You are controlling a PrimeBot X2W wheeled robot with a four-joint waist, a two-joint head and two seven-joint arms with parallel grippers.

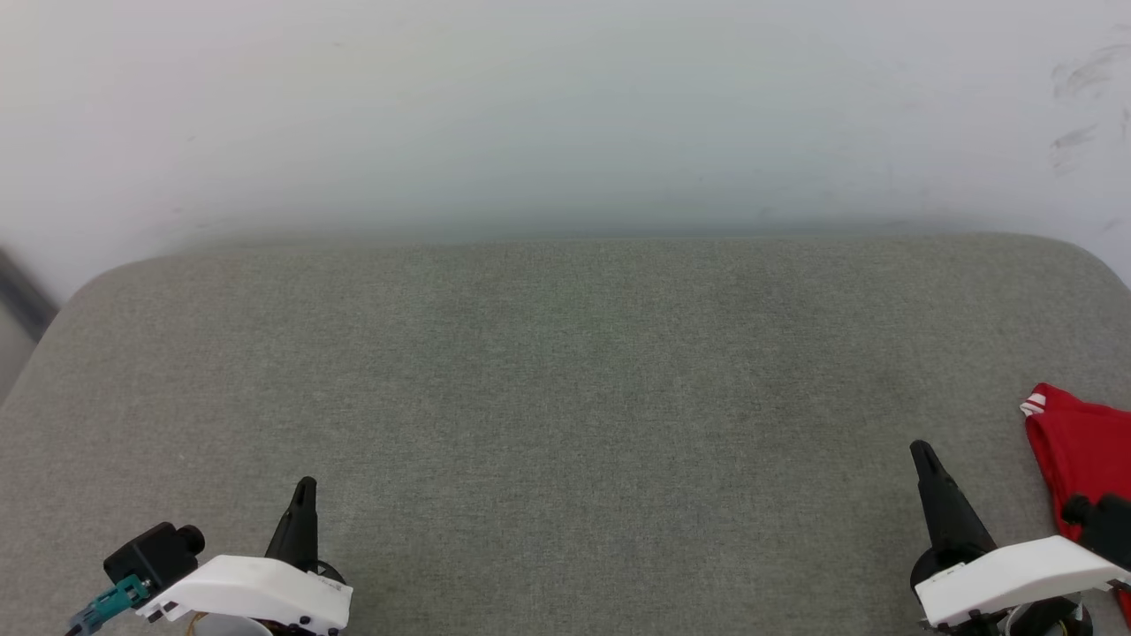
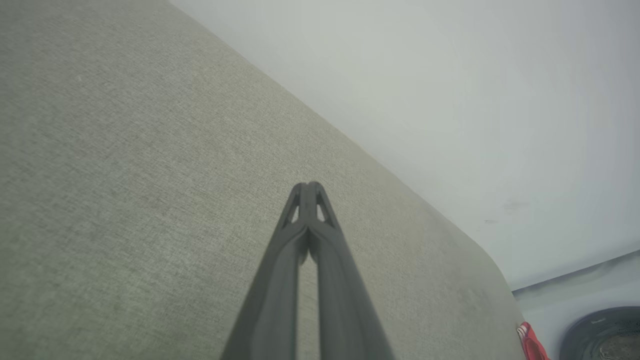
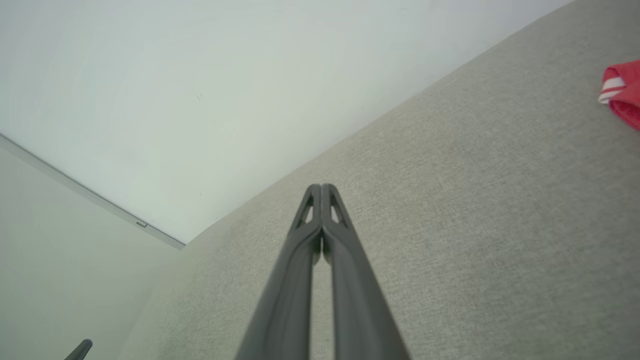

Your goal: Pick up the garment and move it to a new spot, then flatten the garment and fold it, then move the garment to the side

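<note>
Head view: a wide, grey-green fabric-covered surface with rounded far corners fills the lower two thirds, and a pale wall with faint dark scuffs at its upper right stands behind it. The garment lies on the surface at the far right edge of the frame, just beside the right gripper's wrist. It is red, with a small corner of red-and-white striped trim at its upper left tip. The visible part runs from that tip down toward the lower right, and the frame edge cuts off the rest, so its full long axis cannot be told.

The left gripper rises from the lower left and the right gripper from the lower right. Both point away from the robot across the surface and are well apart. Each has a white wrist casing behind dark fingers. A black camera with a teal plug sits on the left wrist.

Left wrist view: the left gripper has its two fingers pressed together at the tips, holding nothing. The garment shows as a red sliver at the surface's far corner.

Right wrist view: the right gripper is likewise pressed together and empty. The garment sits at the right edge, striped trim facing the gripper.
</note>
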